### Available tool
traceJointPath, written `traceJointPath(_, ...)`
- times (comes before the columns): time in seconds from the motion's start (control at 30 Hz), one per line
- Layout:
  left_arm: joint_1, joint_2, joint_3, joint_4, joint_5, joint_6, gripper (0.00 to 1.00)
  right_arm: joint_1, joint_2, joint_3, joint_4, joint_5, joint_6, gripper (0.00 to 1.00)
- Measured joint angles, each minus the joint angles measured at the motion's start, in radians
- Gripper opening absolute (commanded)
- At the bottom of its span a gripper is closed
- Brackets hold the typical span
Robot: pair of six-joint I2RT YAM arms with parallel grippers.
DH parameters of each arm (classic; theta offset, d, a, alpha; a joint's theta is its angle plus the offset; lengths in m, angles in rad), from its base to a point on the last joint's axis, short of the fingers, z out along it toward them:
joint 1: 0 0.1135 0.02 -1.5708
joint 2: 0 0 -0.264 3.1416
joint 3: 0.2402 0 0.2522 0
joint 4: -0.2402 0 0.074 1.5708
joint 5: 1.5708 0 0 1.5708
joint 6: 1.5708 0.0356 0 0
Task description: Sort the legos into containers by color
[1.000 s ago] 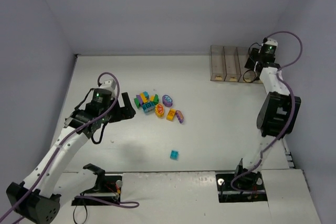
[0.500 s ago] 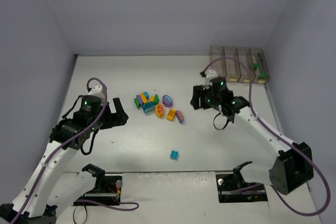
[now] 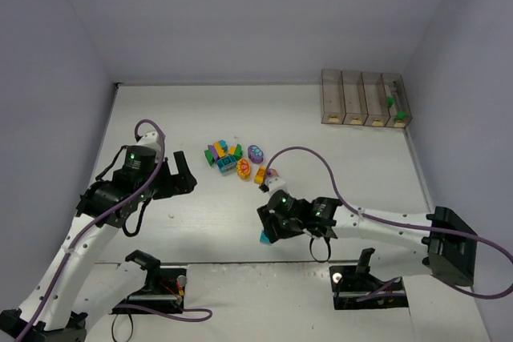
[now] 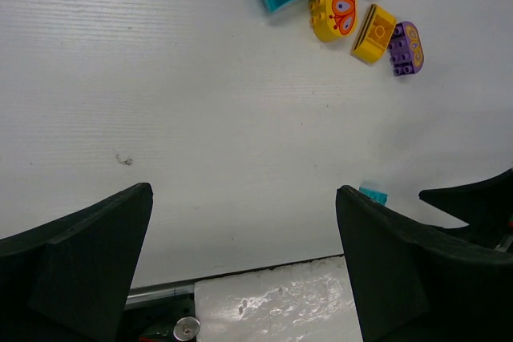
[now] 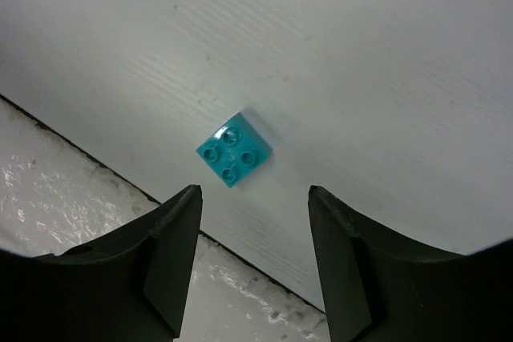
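Currently: right gripper (image 5: 252, 206), fingers spread, poised straddling the lone teal brick (image 5: 233, 150) by the table's (image 5: 361, 54) front edge, likely to pinch it; left gripper (image 4: 244, 230) spread, clear of the pile (image 3: 238, 162); bins (image 3: 353, 100) side by side.

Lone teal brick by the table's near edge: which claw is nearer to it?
Right. The right claw hangs open directly above the teal brick. The left claw is far off to its left, open, beside the brick pile.
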Motion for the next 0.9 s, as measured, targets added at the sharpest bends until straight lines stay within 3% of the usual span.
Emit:
traceJointPath(0.2,0.0,0.031,0.001,0.0,0.019,0.0,0.9,0.126,0.122,0.0,0.05,0.045,0.056,0.52)
traceJointPath(0.53,0.0,0.032,0.001,-0.001,0.03,0.001,0.9,0.132,0.298,0.048,0.116,0.113,0.043,0.5)
traceJointPath(0.63,0.0,0.031,0.001,-0.001,0.033,0.002,0.9,0.132,0.339,0.082,0.141,0.119,0.032,0.41)
traceJointPath(0.77,0.0,0.029,0.001,-0.001,0.033,0.009,0.9,0.132,0.352,0.091,0.16,0.117,0.026,0.1)
traceJointPath(0.83,0.0,0.029,0.001,-0.001,0.033,0.01,0.9,0.129,0.352,0.091,0.161,0.117,0.025,0.0)
traceJointPath(0.9,0.0,0.029,0.0,0.0,0.033,0.012,0.9,0.122,0.351,0.091,0.16,0.113,0.024,0.0)
